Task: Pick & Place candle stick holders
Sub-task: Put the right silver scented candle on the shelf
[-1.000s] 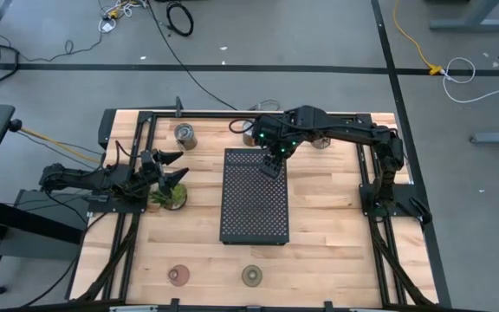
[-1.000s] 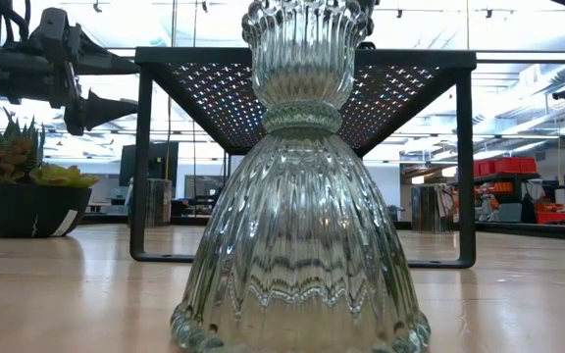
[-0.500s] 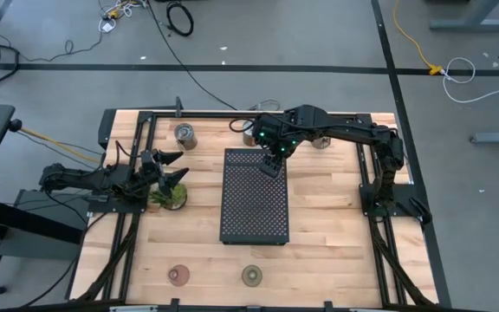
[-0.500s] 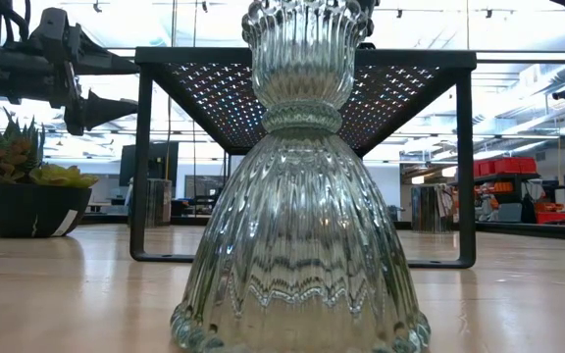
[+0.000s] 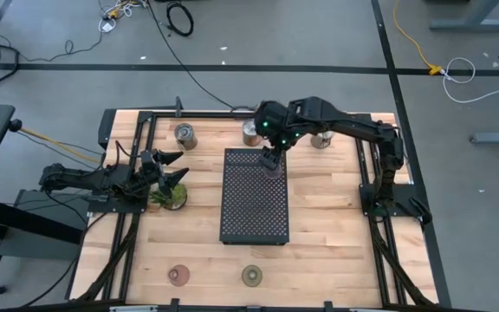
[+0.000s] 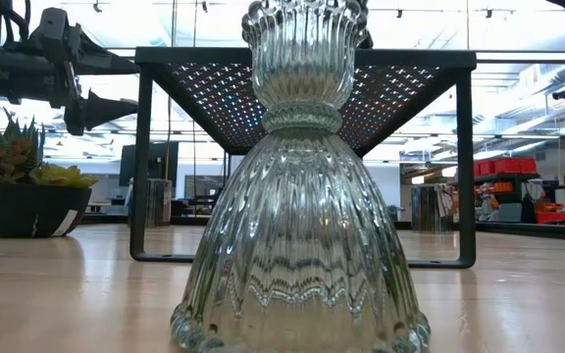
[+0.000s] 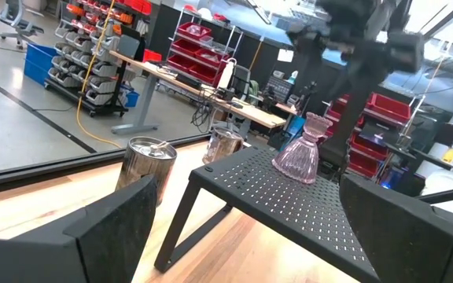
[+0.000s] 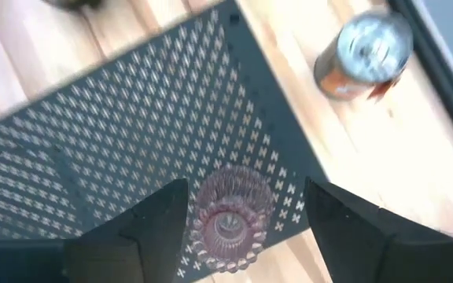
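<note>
The right arm (image 5: pixel 353 130) reaches from its base at the table's right side across toward the far middle of the table, elbow raised and wrist bent down. Its right gripper (image 5: pixel 271 162) points down near the far edge, fingers (image 8: pixel 144 224) spread apart and gripping nothing. The left arm (image 5: pixel 85 178) lies low along the left side of the table, stretched toward the middle. The left gripper (image 5: pixel 173 178) sits level above the table near the left edge, with both fingers (image 7: pixel 112 228) wide apart and empty.
</note>
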Robot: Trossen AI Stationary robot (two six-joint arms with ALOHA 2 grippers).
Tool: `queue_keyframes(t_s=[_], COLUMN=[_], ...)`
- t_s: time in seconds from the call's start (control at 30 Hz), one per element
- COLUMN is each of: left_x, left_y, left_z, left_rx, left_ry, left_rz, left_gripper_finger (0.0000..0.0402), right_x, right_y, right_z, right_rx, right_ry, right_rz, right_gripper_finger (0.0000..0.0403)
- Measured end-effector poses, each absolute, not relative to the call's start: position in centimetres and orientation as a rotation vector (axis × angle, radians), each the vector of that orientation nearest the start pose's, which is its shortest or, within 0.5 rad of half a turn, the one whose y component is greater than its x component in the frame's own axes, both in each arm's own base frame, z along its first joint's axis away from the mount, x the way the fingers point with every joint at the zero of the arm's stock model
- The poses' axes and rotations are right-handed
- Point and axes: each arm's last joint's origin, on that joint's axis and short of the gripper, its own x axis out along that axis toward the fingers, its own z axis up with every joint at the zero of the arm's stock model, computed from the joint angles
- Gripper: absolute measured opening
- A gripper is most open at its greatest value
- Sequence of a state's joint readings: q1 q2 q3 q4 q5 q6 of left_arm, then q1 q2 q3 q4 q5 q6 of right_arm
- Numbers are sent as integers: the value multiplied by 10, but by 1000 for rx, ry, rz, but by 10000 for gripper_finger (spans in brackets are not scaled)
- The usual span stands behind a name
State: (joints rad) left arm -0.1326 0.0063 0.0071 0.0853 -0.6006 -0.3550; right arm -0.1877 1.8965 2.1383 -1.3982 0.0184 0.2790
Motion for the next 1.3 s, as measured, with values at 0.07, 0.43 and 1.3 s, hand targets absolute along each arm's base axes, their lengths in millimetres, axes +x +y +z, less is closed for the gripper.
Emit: queue_keyframes(t_s=[0.07, 0.43, 1.3], left_x=[94, 94, 94], left_y=[4, 4, 4], left_z=[173, 173, 173], left_rx=[-379, -379, -369], left_ry=[-163, -163, -162], left_rz=[449, 445, 456], left_gripper_finger=[399, 399, 399], right_x=[359, 334, 241], right_y=[-70, -96, -201], right_z=[390, 396, 325], right_rx=[345, 250, 497], right_ry=[1096, 1208, 1521], right_rz=[-344, -552, -868], right_gripper_finger=[255, 255, 255])
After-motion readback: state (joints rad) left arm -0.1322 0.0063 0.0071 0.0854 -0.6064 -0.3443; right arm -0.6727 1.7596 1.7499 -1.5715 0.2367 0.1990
